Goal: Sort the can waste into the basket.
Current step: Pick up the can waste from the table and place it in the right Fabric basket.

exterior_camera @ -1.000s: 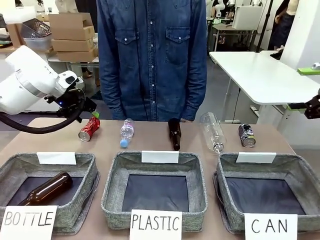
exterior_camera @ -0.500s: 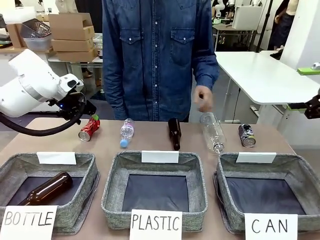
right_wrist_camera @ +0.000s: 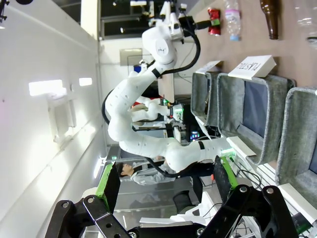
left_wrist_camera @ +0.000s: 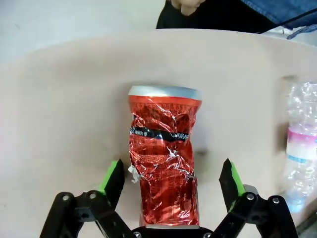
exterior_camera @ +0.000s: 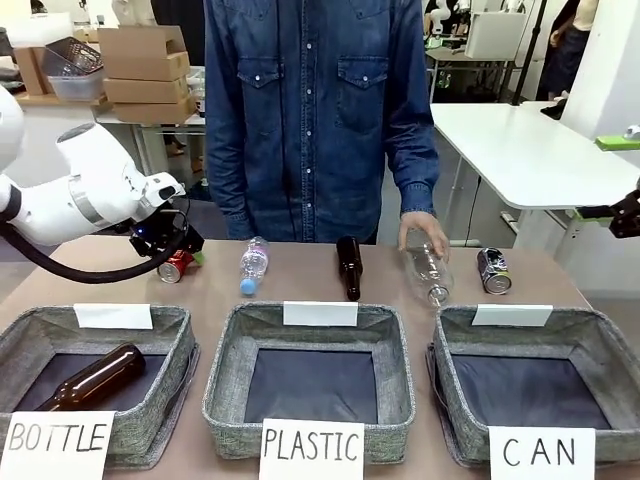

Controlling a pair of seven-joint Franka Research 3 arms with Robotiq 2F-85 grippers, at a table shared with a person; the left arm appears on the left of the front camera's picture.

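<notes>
Surface: tan table [exterior_camera: 300,275], three grey baskets along my near edge.
Left pincer [left_wrist_camera: 172,174]: jaws spread wide, straddling the red can [left_wrist_camera: 165,163]; neither green pad seen touching it.
Red can: dented, lying on the table between my pads, silver end pointing away.
Right pincer [right_wrist_camera: 163,181]: jaws apart, nothing between them.
Dark can [exterior_camera: 493,270]: on the table just behind the CAN basket [exterior_camera: 600,330].

Cans [exterior_camera: 493,270]: 2. Plastic bottles [exterior_camera: 253,262]: 2. Brown glass bottles [exterior_camera: 348,268]: 2. Baskets [exterior_camera: 452,400]: 3. Lettered signs [exterior_camera: 311,452]: 3. Blank tags [exterior_camera: 320,313]: 3.
</notes>
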